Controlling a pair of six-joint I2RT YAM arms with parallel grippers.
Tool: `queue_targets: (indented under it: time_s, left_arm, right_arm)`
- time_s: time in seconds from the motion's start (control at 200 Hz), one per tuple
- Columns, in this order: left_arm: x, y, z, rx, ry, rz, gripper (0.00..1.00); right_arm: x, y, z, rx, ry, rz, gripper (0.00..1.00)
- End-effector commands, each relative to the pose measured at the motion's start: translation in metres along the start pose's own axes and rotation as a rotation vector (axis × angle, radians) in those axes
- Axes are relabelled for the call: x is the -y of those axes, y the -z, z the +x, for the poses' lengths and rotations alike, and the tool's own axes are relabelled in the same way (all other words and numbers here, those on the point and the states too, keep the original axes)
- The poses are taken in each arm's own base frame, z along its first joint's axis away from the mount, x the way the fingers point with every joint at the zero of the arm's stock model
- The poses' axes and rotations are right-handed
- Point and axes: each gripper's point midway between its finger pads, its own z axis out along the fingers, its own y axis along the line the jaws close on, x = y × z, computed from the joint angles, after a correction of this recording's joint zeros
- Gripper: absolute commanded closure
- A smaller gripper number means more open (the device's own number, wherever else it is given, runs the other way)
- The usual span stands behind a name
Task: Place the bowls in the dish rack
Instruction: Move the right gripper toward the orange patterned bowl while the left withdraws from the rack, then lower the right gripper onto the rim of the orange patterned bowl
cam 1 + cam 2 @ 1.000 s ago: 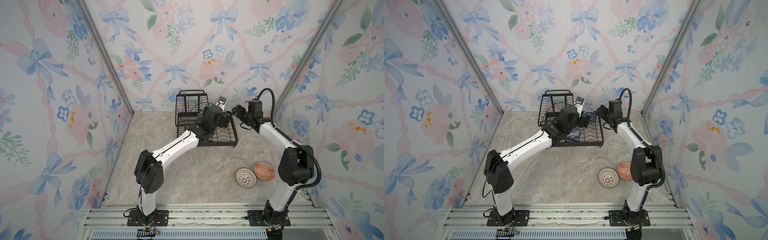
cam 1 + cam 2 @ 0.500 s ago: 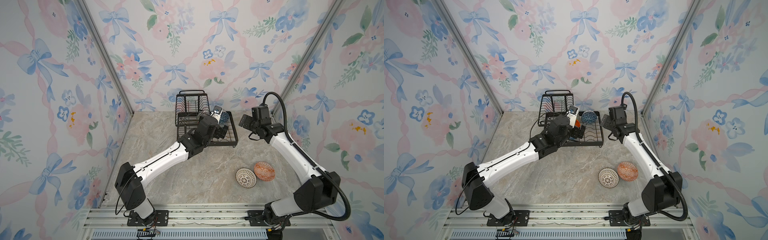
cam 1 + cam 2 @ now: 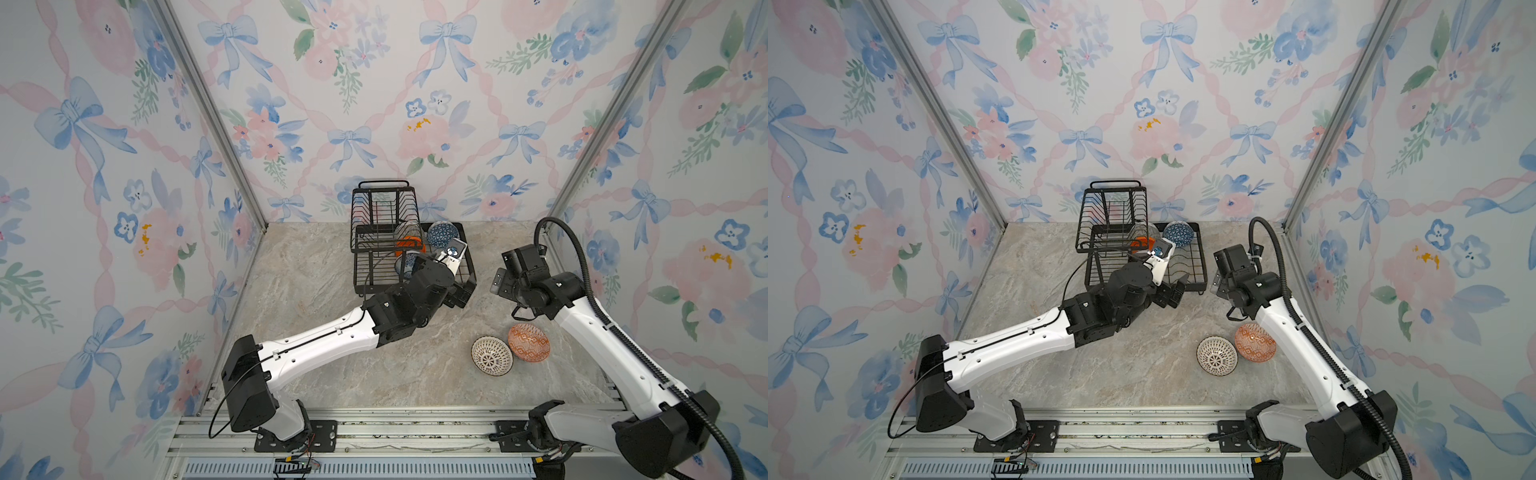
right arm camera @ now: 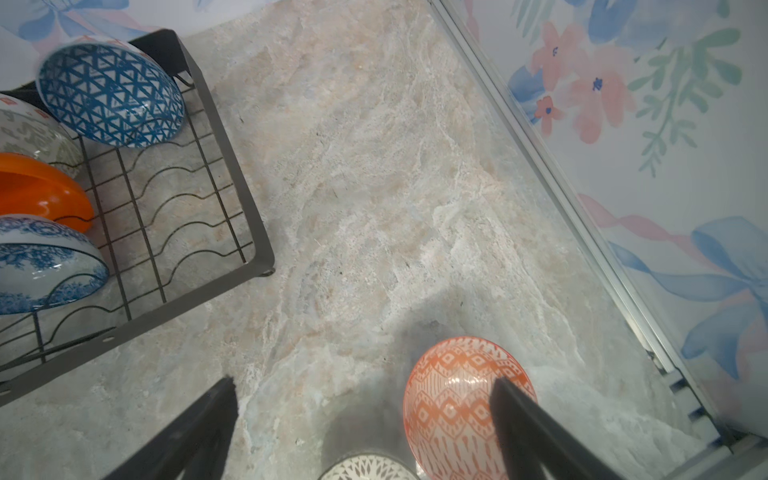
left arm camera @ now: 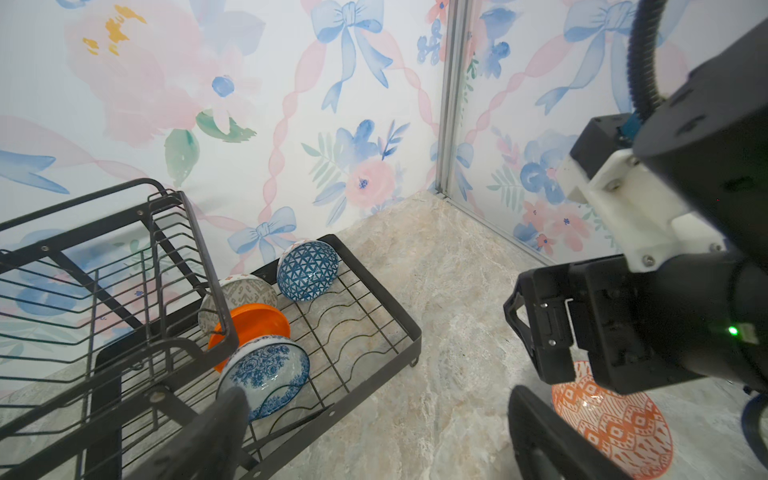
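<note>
Four bowls (image 5: pixel 307 270) sit in the dish rack (image 5: pixel 380 291), left gripper (image 5: pixel 374 395) and right gripper (image 4: pixel 363 386) hang released and empty, and the next move likely calls for grasping the orange-red bowl (image 4: pixel 453 411) by its rim.

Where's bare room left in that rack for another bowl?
Free: wavy slots of the dish rack in front of the blue triangle bowl, beside the orange bowl and blue-floral bowl. The upper basket looks empty too. Crowded: the bowl row beside that basket.
</note>
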Motion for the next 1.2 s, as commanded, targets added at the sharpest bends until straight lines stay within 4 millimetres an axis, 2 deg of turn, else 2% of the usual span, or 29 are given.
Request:
queue_targets:
  time_s: [0.0,0.245,0.38,0.55,0.935,1.01,1.105,1.195]
  left_arm:
    - [-0.002,0.012,0.000,0.016,0.051,-0.022,0.02]
    - [0.010,0.020,0.025,-0.022,0.089,0.001,0.02]
    - [0.011,0.023,0.037,-0.041,0.095,0.005,0.02]
    - [0.010,0.024,0.044,-0.053,0.104,0.010,0.02]
    - [0.013,0.018,0.056,-0.080,0.088,0.013,0.02]
    - [0.011,0.016,0.058,-0.084,0.086,0.007,0.02]
    - [0.009,0.015,0.060,-0.089,0.090,-0.001,0.02]
    - [0.005,0.013,0.065,-0.098,0.113,-0.008,0.02]
  right_arm:
    - [0.020,0.002,0.034,-0.093,-0.046,0.011,0.03]
    - [0.030,-0.018,0.085,-0.257,-0.138,-0.039,0.03]
    - [0.031,-0.024,0.092,-0.277,-0.125,-0.046,0.03]
    - [0.030,-0.046,0.107,-0.381,-0.187,-0.066,0.03]
    - [0.032,-0.086,0.111,-0.470,-0.208,0.007,0.03]
    - [0.033,-0.094,0.113,-0.485,-0.205,0.024,0.00]
    - [0.036,-0.101,0.112,-0.487,-0.199,0.045,0.04]
    - [0.038,-0.107,0.109,-0.485,-0.190,0.058,0.11]
